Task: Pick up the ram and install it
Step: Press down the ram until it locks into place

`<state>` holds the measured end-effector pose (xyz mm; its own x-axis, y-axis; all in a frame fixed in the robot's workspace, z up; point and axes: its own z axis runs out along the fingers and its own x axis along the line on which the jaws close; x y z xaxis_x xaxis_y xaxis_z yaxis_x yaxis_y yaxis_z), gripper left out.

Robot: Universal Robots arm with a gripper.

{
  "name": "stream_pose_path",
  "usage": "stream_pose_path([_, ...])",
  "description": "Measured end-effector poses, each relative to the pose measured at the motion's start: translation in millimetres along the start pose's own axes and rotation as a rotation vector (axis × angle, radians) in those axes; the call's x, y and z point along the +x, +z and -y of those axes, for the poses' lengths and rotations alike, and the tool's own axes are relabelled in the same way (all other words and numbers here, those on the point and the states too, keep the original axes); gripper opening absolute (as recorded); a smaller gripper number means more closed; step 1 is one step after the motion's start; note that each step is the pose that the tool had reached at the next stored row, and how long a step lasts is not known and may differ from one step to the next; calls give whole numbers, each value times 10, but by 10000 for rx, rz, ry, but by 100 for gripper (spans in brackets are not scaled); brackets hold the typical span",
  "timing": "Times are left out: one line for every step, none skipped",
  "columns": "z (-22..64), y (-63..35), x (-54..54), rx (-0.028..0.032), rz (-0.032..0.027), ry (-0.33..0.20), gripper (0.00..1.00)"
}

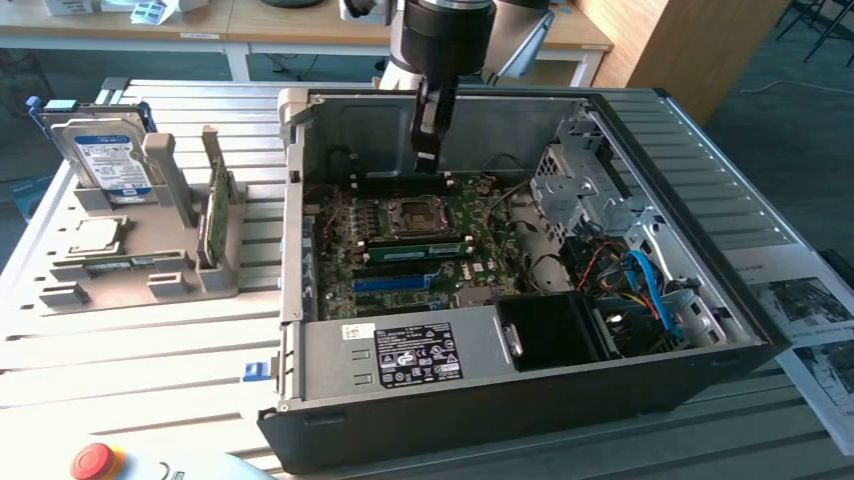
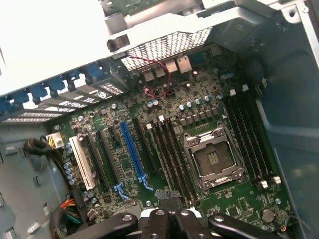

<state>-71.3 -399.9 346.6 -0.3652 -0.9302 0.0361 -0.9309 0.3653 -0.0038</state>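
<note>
Above green mobo [image 2: 199,164], black pincer [image 2: 169,216] closed.

You have one open computer case [image 1: 534,390] with one motherboard [image 2: 199,199] and one CPU socket [image 2: 213,158] — plus one green ram [image 1: 420,250] stick standing in a slot on the board. On the grey holder [image 1: 134,270] you can count two hard drives [image 1: 107,150], one upright green stick [image 1: 214,205] — and one flat chip [image 1: 91,236].
</note>
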Motion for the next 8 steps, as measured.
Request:
stream_pose_path([0,1,0,-5,0,144,10])
stream_pose_path([0,1,0,-10,-1,286,10])
stream_pose_path([0,2,0,-16,-2,443,10])
stream_pose_path([0,2,0,-21,-2,592,10])
stream_pose_path([0,3,0,-27,-2,741,10])
stream_pose_path([0,3,0,-33,-3,899,10])
stream_pose_path([0,4,0,-38,-4,1059,10])
stream_pose_path([0,4,0,-44,-4,1219,10])
